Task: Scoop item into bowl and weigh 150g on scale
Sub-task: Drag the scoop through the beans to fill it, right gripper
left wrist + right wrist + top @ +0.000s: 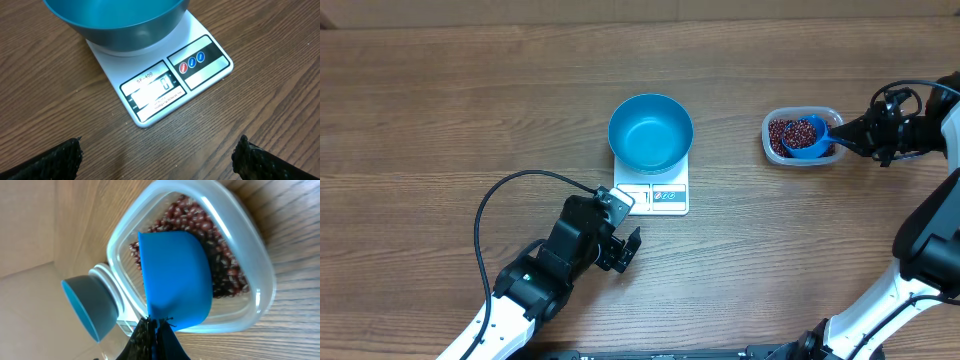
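Beans heaped in one clear tub, on the table well right of the scale.
One blue scoop is held with its cup above the beans, its long axis running left to right, cup leftward, handle clenched in the right gripper. One blue bowl, bare blue inside, sits on the one white scale. The left gripper hovers just in front of the scale, jaws spread wide, grasping nothing.
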Available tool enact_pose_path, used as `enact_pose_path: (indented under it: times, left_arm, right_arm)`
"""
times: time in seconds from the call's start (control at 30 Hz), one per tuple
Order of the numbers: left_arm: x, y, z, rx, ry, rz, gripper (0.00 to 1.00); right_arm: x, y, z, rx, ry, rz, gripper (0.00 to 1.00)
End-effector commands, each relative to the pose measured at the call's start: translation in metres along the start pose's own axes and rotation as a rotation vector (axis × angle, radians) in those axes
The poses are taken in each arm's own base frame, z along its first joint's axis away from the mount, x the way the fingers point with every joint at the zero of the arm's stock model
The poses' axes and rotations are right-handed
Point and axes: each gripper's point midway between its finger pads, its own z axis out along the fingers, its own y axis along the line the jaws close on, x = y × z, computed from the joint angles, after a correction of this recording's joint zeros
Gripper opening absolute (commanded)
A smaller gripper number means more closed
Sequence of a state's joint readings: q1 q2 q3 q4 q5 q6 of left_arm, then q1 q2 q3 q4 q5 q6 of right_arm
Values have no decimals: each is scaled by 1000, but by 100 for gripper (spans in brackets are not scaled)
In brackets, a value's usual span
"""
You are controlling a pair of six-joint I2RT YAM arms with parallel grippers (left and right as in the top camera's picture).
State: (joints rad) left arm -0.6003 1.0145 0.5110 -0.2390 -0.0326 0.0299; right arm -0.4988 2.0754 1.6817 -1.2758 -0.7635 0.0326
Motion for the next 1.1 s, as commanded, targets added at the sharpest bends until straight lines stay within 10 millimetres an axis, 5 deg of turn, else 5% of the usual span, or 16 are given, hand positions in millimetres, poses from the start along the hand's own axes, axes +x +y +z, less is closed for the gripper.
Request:
enact_pose_path:
  times: [0.0, 1.07]
  left_arm:
    - [-2, -1, -2, 11, -13, 12, 100]
    - [-2, -1, -2, 11, -13, 12, 99]
  right_arm:
    - [12, -12, 3, -3, 49, 32, 4]
    - [9, 3, -17, -194, 10, -109, 4]
